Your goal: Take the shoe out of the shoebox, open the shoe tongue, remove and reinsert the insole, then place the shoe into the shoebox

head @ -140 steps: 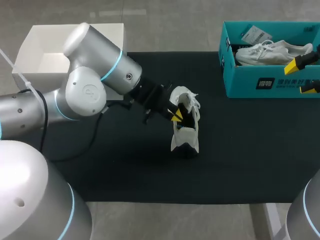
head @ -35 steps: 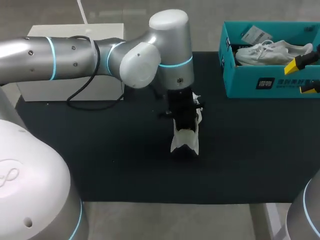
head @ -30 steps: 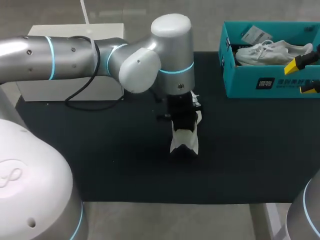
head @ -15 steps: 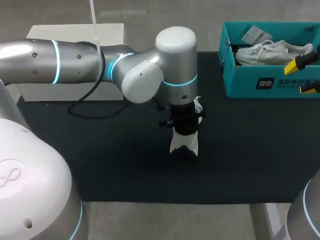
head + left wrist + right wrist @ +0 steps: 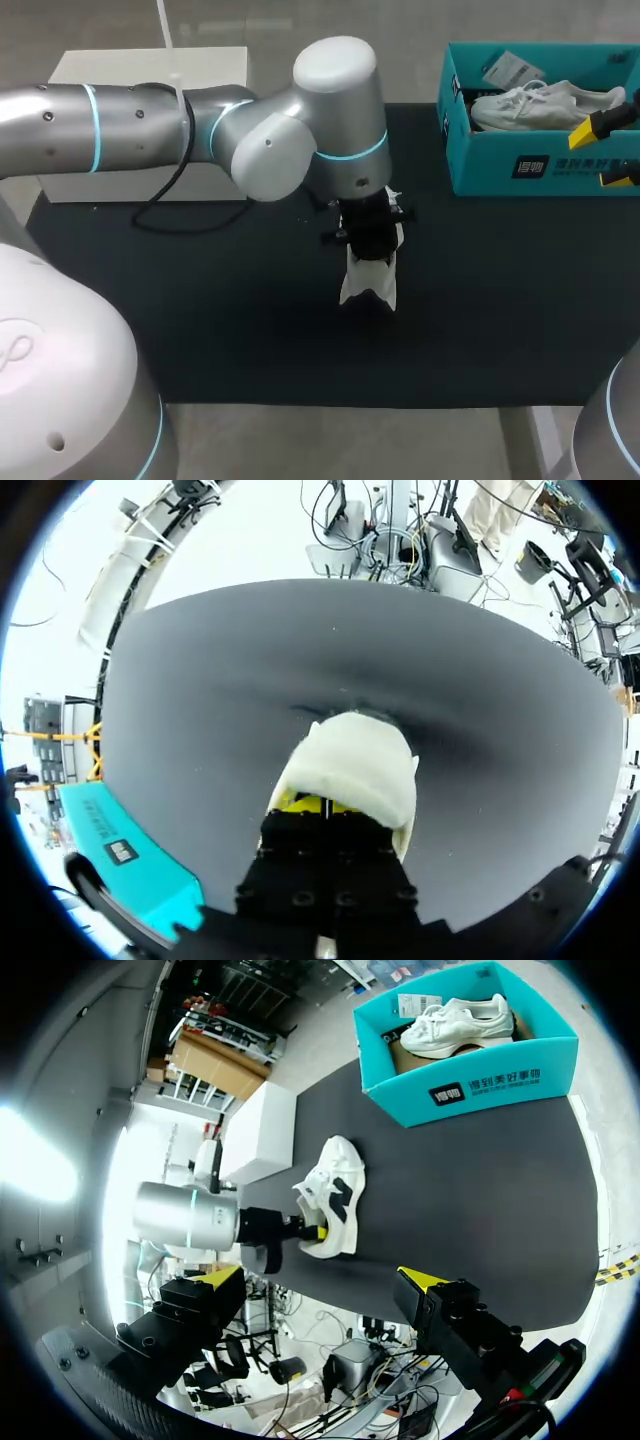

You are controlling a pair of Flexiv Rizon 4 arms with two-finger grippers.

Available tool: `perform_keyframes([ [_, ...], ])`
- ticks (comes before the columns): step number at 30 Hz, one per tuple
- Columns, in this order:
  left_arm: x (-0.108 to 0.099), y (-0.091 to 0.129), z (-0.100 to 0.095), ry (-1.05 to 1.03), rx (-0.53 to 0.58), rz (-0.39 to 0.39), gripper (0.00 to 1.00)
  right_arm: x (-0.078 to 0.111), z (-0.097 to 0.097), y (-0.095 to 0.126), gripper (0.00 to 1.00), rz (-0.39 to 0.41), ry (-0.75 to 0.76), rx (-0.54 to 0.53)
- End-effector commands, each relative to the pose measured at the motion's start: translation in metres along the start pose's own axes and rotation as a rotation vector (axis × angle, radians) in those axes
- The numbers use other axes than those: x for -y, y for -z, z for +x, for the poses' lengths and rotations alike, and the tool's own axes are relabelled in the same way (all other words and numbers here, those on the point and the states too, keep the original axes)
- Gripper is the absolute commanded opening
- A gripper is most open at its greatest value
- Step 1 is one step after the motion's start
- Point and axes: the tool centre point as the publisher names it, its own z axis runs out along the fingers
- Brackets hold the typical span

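Pincer [image 5: 305, 803] of left arm [image 5: 330, 130], pointing straight down, sits inside shoe [image 5: 368, 286]; clenched.

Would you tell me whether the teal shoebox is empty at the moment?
Not empty: the teal shoebox holds a white sneaker lying inside, visible in the head and right wrist views.

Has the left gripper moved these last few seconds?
Yes. The left gripper now comes down on the shoe from above, no longer from the white box's side.
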Motion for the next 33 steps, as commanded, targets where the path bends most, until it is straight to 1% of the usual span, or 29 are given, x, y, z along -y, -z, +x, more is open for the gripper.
perform_keyframes([
  [1, 0.003, -0.005, 0.001, -0.021, 0.049, 0.105, 0.00, 0.000, 0.000, -0.001, 1.00, -0.001, -0.002, 0.004],
  [5, 0.005, -0.012, 0.001, -0.028, 0.037, 0.115, 0.00, 0.000, 0.000, -0.001, 1.00, -0.001, -0.002, 0.004],
  [8, 0.005, -0.019, 0.000, -0.028, 0.021, 0.105, 0.00, 0.000, 0.000, -0.001, 1.00, -0.001, -0.002, 0.004],
  [12, 0.001, -0.032, 0.001, -0.022, -0.021, 0.048, 0.00, 0.000, 0.000, -0.001, 1.00, -0.001, -0.002, 0.004],
  [13, 0.000, -0.035, 0.001, -0.020, -0.021, 0.054, 0.00, 0.000, 0.000, -0.001, 1.00, -0.001, -0.002, 0.004],
  [15, -0.002, -0.039, 0.001, -0.011, -0.034, 0.037, 0.00, 0.000, 0.000, -0.001, 1.00, -0.001, -0.002, 0.004],
  [19, -0.004, -0.043, 0.001, 0.001, -0.033, 0.029, 0.00, 0.000, 0.000, -0.001, 1.00, -0.001, -0.002, 0.004],
  [21, -0.005, -0.041, 0.002, 0.008, -0.030, 0.020, 0.00, 0.000, 0.000, -0.001, 1.00, -0.001, -0.002, 0.004],
  [23, -0.006, -0.031, 0.002, 0.013, -0.007, 0.013, 0.00, 0.000, 0.000, -0.001, 1.00, -0.001, -0.002, 0.004],
  [27, -0.011, -0.013, 0.002, 0.018, 0.014, -0.033, 0.00, 0.000, 0.000, -0.001, 1.00, -0.001, -0.002, 0.004],
  [30, -0.016, -0.008, 0.002, 0.022, 0.013, -0.056, 0.00, 0.000, 0.000, -0.001, 1.00, -0.001, -0.002, 0.004],
  [33, -0.020, -0.008, 0.001, 0.021, 0.012, -0.075, 0.00, 0.000, 0.000, -0.001, 1.00, -0.001, -0.002, 0.004],
])
